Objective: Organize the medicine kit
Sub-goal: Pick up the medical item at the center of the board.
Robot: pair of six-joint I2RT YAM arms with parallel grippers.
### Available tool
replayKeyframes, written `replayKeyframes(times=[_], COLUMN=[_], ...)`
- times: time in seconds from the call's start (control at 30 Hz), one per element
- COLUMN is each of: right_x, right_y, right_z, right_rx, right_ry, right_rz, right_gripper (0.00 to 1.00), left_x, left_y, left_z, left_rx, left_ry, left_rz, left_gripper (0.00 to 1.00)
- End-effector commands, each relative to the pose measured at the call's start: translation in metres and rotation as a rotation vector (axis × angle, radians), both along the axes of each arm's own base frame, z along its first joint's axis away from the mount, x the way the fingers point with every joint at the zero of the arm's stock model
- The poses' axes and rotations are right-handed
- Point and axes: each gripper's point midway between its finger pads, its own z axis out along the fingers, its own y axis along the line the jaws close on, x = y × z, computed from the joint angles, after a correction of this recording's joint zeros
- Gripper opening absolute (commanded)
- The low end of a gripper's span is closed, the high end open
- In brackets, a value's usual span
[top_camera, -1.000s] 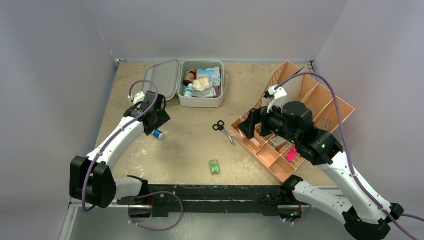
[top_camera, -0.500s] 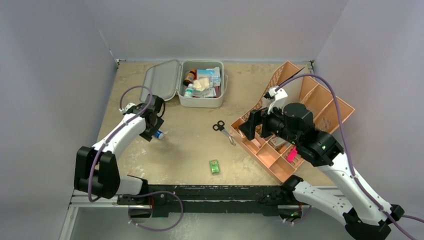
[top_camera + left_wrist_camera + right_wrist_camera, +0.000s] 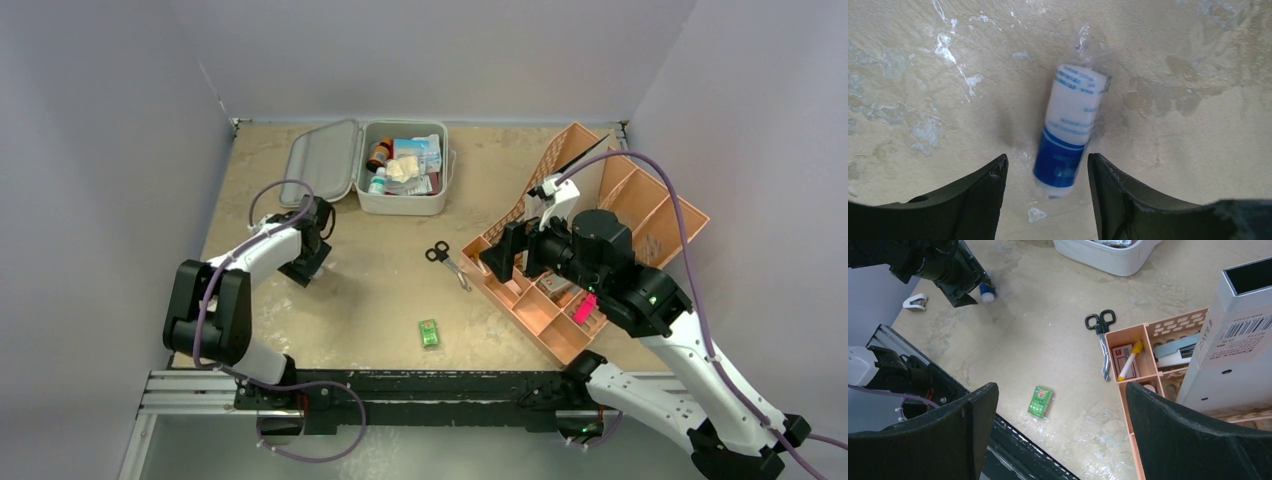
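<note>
Working over a scuffed tan desk (image 3: 370, 290) w/ grey walls left, back & right. My left jaws are down low near the left edge, parted, one finger each side of a small white-and-blue roll in clear wrap that lies flat on the desk; not clamped on it. The medicine kit (image 3: 402, 203) sits at the back, left of centre, its lid (image 3: 322, 160) swung open to its left, base packed w/ items. Bare desk runs from there to the near rail, w/ only scissors (image 3: 447, 262) & a green box (image 3: 429, 333) mid-desk. My right jaws hang wide apart, holding nothing, over the left edge of the orange tray (image 3: 533, 312) by the right wall.
</note>
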Motion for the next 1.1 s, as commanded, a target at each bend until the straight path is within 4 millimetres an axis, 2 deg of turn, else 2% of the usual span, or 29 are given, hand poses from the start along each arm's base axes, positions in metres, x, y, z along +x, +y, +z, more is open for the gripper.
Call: replayKeyframes(times=[0.0, 0.13, 0.23, 0.33, 0.5, 0.6, 0.73, 0.93, 1.07], right_x=[-0.001, -0.001, 0.0, 0.0, 0.0, 0.0, -0.003, -0.002, -0.001], right_y=[0.002, 0.002, 0.003, 0.003, 0.003, 0.004, 0.007, 0.007, 0.008], right_z=[0.002, 0.003, 0.002, 0.001, 0.0, 0.0, 0.001, 0.001, 0.0], right_rx=[0.01, 0.01, 0.012, 0.012, 0.01, 0.011, 0.018, 0.022, 0.017], right_ry=[-0.016, -0.017, -0.017, -0.015, -0.01, -0.01, -0.003, -0.007, -0.003], right_rz=[0.014, 0.014, 0.014, 0.012, 0.013, 0.013, 0.035, 0.033, 0.033], right_gripper=[0.99, 0.99, 0.99, 0.99, 0.99, 0.99, 0.99, 0.99, 0.99], left_x=[0.007, 0.012, 0.014, 0.014, 0.015, 0.03, 0.028, 0.029, 0.036], left_y=[0.003, 0.002, 0.004, 0.01, 0.019, 0.018, 0.025, 0.023, 0.019], left_z=[-0.01, -0.01, -0.007, -0.001, 0.001, 0.0, 0.0, -0.003, 0.007], left_rx=[0.007, 0.007, 0.021, 0.055, 0.06, 0.014, 0.037, 0.034, 0.036], left_ry=[0.003, -0.006, -0.009, 0.003, 0.007, -0.069, -0.049, -0.04, -0.049], left_rz=[0.005, -0.013, -0.022, -0.025, -0.05, -0.11, -0.1, -0.146, -0.233], left_gripper=[0.57, 0.57, 0.5, 0.48, 0.53, 0.57, 0.59, 0.48, 0.41])
